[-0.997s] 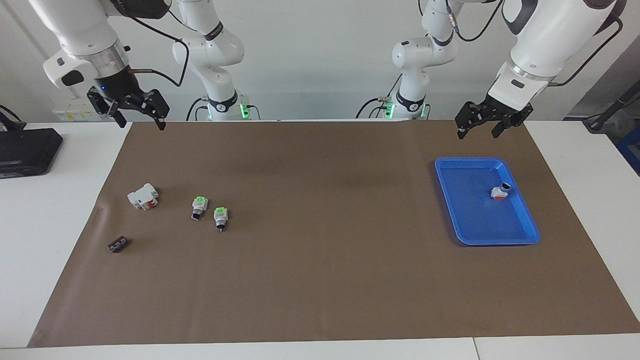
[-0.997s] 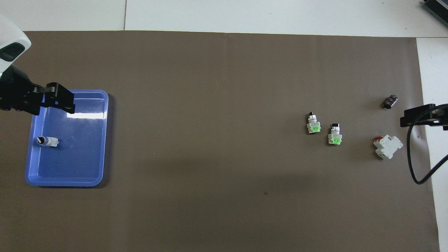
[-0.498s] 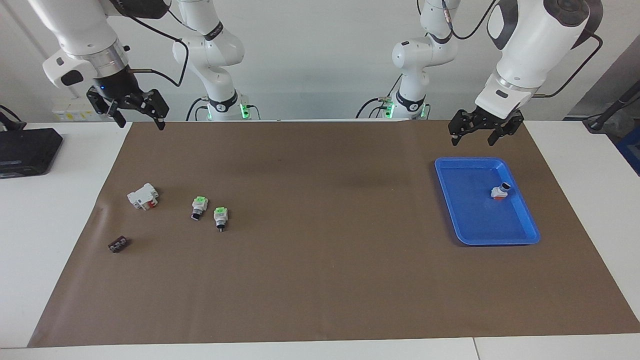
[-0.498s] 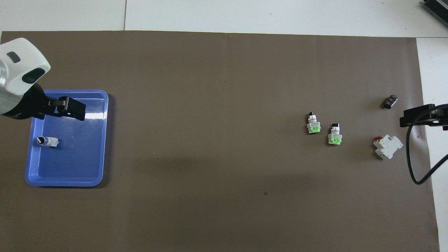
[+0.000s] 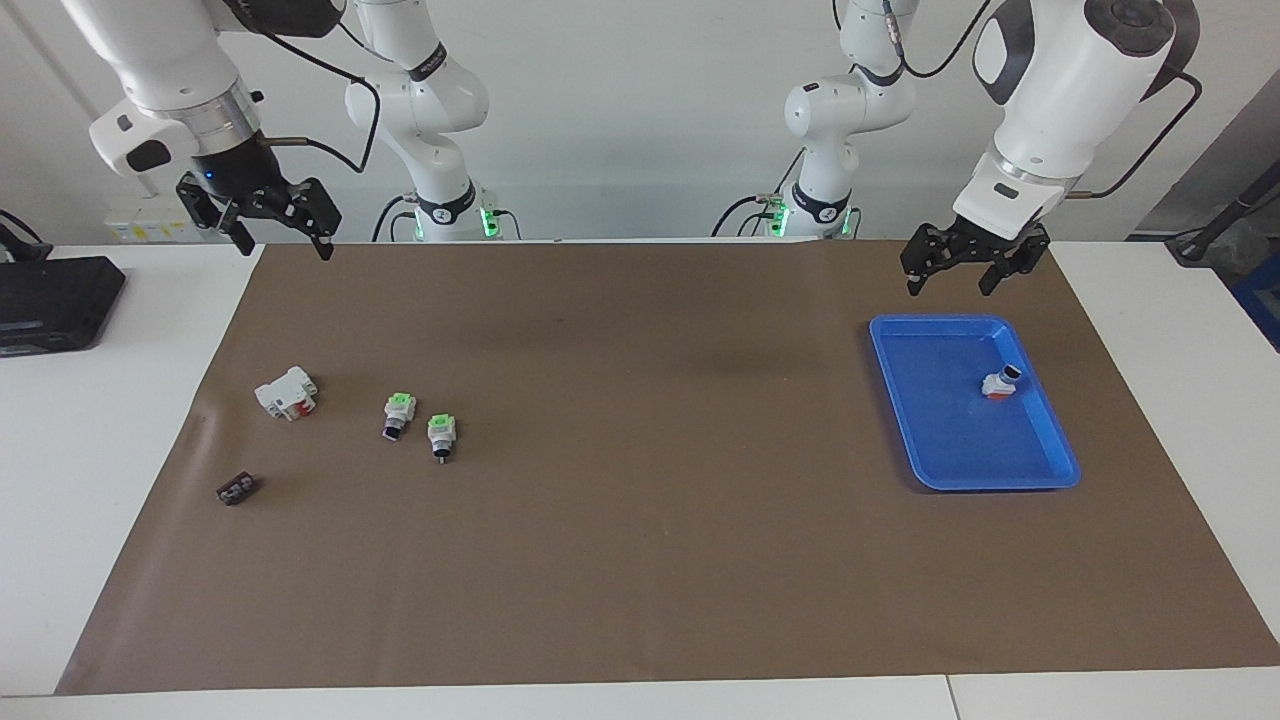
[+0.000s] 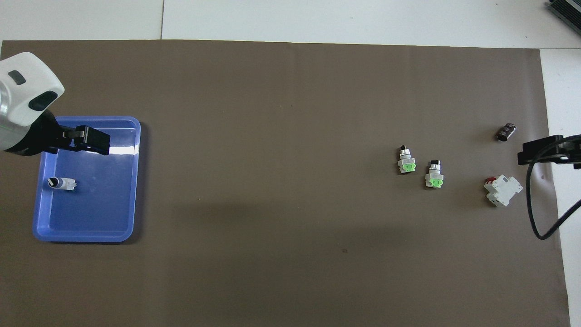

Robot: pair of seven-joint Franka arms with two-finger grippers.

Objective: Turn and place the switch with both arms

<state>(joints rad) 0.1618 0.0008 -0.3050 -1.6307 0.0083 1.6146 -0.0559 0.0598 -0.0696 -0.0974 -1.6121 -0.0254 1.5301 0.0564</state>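
Two switches lie side by side on the brown mat toward the right arm's end, green faces up: one switch (image 5: 399, 413) (image 6: 407, 161) and a second switch (image 5: 441, 434) (image 6: 434, 176). A third switch (image 5: 1001, 383) (image 6: 61, 183) rests in the blue tray (image 5: 1050, 478) (image 6: 91, 236), a red part showing in the facing view. My left gripper (image 5: 951, 283) hangs open and empty in the air over the tray; one of its fingers (image 6: 93, 140) shows in the overhead view. My right gripper (image 5: 284, 246) is raised, open and empty, over the mat's edge at the right arm's end.
A white block with a red part (image 5: 287, 392) (image 6: 503, 190) and a small dark piece (image 5: 236, 488) (image 6: 505, 131) lie near the two switches. A black box (image 5: 55, 300) sits on the white table beside the mat. A black cable (image 6: 540, 218) loops from the right arm.
The left arm has lowered its gripper a little over the tray and opened it wider. The right gripper has barely moved. No object has shifted.
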